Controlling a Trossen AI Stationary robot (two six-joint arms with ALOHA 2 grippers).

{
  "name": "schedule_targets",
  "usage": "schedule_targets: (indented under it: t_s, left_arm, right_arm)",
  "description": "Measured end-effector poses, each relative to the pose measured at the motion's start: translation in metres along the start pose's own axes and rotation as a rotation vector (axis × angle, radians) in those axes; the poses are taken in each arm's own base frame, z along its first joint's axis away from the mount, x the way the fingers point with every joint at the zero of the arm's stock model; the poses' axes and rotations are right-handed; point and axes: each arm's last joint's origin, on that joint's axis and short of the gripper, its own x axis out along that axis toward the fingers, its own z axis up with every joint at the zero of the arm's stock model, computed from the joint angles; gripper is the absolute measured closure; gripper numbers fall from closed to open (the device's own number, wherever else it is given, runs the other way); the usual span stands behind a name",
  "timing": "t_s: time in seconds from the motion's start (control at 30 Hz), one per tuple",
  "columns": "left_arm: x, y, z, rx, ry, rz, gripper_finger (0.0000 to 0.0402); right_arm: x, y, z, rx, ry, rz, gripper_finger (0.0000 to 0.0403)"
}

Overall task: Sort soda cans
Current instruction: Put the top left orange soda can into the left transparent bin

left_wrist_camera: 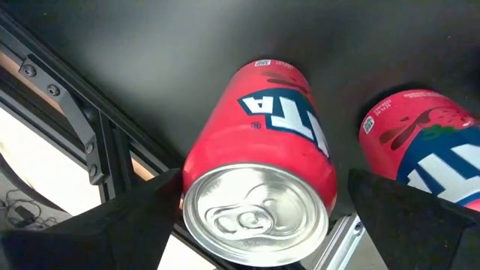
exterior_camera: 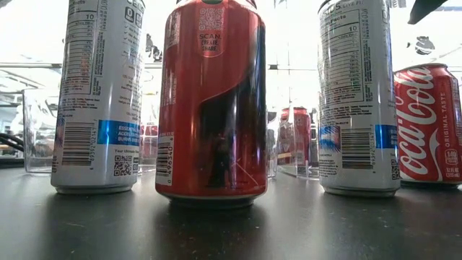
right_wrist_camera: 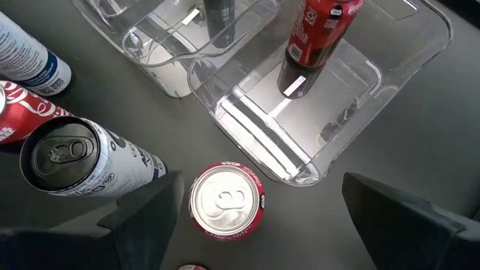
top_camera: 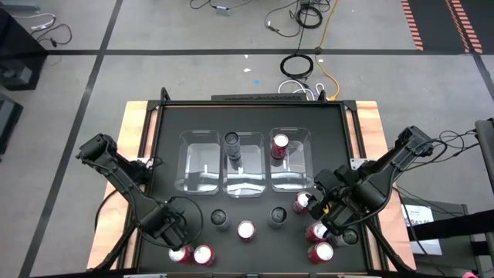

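Black matting covers our table (top_camera: 170,131), where three clear bins (top_camera: 245,162) sit side by side: the middle one holds a dark can (top_camera: 231,141), the right one a red can (top_camera: 279,144), while more soda cans (top_camera: 246,229) stand loose on the mat in front of them. Our left gripper (top_camera: 176,241) hangs at the near left edge, fingers spread around a red can (left_wrist_camera: 259,195) with another just beside it; our right gripper (top_camera: 328,210), also spread, hovers over the cans near the right bin
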Motion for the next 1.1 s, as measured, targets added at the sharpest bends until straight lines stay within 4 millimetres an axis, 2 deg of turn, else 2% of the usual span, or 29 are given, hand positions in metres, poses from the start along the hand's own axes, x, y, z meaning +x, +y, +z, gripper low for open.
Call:
schedule_targets:
  t_s: [0.37, 0.73, 1.0, 1.1]
  left_arm:
    - [0.002, 0.002, -0.007, 0.047, -0.003, 0.023, 0.0017]
    - [0.002, 0.003, -0.006, 0.074, 0.000, 0.027, 0.0095]
    - [-0.001, 0.005, -0.006, 0.073, -0.027, 0.031, 0.0102]
    - [-0.013, 0.011, -0.007, 0.075, -0.067, 0.009, 0.0102]
  right_arm:
    - [0.000, 0.001, 0.000, 0.000, 0.000, 0.005, 0.0046]
    - [0.000, 0.001, 0.000, -0.001, 0.000, 0.005, 0.0046]
    - [0.000, 0.001, 0.000, 0.000, 0.000, 0.004, 0.0046]
    - [0.000, 0.001, 0.000, 0.001, 0.000, 0.005, 0.0046]
